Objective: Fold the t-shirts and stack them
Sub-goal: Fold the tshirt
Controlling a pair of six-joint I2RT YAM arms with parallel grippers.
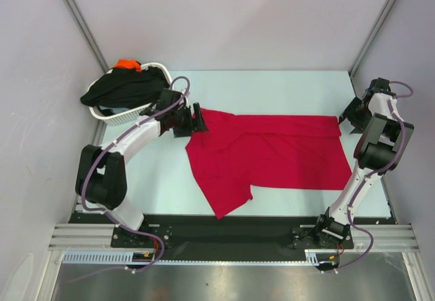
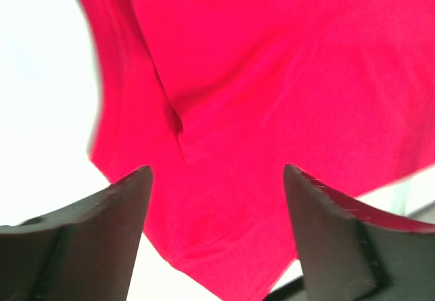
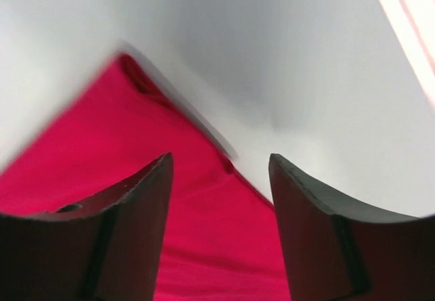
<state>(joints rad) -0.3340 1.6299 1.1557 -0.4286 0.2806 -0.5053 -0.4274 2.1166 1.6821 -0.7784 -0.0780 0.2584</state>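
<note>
Red t-shirt [image 1: 272, 155] lies spread mid-table. Left gripper [image 1: 199, 122], at its ten o'clock corner, and right gripper [image 1: 350, 116], at two o'clock, both gape, holding nothing. Uneven regrasps would likely skew the fold.

I'm getting bright, even light in the top view, with only faint shadows. The left wrist view is blowing the table [image 2: 41, 77] out to white. Both wrist views are blurring the red t-shirt [image 2: 272, 77], and glare is streaking the right one's upper corner.
</note>
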